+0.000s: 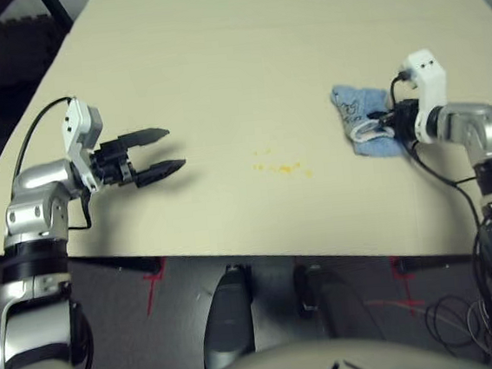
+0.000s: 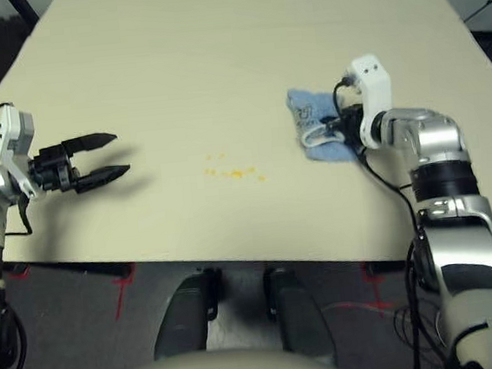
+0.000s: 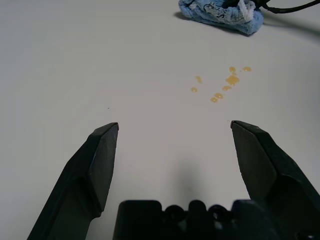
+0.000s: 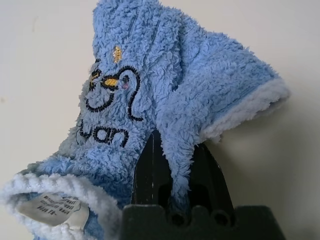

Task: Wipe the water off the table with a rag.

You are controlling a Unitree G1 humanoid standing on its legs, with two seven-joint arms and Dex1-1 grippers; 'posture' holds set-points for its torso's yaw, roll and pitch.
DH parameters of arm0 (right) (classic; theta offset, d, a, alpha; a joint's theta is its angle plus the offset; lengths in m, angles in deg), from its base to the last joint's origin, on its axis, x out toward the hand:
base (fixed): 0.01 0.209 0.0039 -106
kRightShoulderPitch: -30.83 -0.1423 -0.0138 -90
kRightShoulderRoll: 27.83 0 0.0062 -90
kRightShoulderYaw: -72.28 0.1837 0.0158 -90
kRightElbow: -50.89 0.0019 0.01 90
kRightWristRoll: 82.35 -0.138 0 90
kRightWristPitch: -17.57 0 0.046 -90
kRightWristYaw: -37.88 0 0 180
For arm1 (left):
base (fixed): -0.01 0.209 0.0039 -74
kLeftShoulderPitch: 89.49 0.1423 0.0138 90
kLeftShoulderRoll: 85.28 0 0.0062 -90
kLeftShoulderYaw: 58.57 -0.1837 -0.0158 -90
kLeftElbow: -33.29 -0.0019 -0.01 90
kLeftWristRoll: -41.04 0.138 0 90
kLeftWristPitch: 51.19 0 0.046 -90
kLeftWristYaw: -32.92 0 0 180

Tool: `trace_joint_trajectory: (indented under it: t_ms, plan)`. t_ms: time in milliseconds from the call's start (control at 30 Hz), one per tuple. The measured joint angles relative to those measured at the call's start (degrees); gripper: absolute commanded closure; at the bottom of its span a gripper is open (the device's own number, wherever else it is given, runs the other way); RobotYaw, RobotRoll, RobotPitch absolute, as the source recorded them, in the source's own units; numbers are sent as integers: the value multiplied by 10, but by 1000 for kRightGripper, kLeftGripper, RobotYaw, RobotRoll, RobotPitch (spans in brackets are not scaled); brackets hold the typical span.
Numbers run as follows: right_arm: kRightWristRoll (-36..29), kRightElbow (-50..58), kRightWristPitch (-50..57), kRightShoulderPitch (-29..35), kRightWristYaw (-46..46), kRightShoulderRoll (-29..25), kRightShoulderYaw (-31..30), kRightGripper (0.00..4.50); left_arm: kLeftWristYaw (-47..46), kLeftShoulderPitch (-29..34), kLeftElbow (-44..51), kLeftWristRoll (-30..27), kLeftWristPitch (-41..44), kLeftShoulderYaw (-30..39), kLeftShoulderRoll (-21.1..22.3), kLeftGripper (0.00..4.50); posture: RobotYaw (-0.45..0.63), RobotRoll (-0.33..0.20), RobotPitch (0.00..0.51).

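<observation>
Rag (image 1: 364, 122) bunched on table (image 1: 216, 56) near right edge, pinched by right gripper (image 4: 172, 165), fingers pressed on single fold. Water (image 1: 283, 167): small orange droplets near front edge, about mid-table, well apart from rag. Left gripper (image 1: 157, 151) spread wide, holding nothing, hovering near left edge.

Risks: thin pinch could slip during drag, leaving rag behind; bunched cloth may miss scattered drops or smear them; sweep toward front edge could push liquid off.

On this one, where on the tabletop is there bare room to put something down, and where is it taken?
The pale cream table is bare across its far half and between the open left gripper and the small yellow-orange water droplets. It is taken at the right, where the right gripper pinches the fluffy light blue rag.
</observation>
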Motion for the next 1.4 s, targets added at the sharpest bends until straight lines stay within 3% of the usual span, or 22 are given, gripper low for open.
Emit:
trace_joint_trajectory:
  t_ms: [200,433,1000,1400]
  plan:
    - [-106,123,111,15,-55,-18,27,4446,12,-12,-2,1,-1,-7,0,0,149,0,215]
    - [-172,223,183,19,-15,49,39,4446,34,-14,-3,4,-8,-19,1,0,161,0,215]
    - [-137,266,153,63,112,198,-80,4446,44,-9,1,5,-7,-22,16,0,177,0,224]
    - [-78,118,72,-32,121,331,-141,4446,46,-6,3,6,1,-24,20,0,187,0,236]
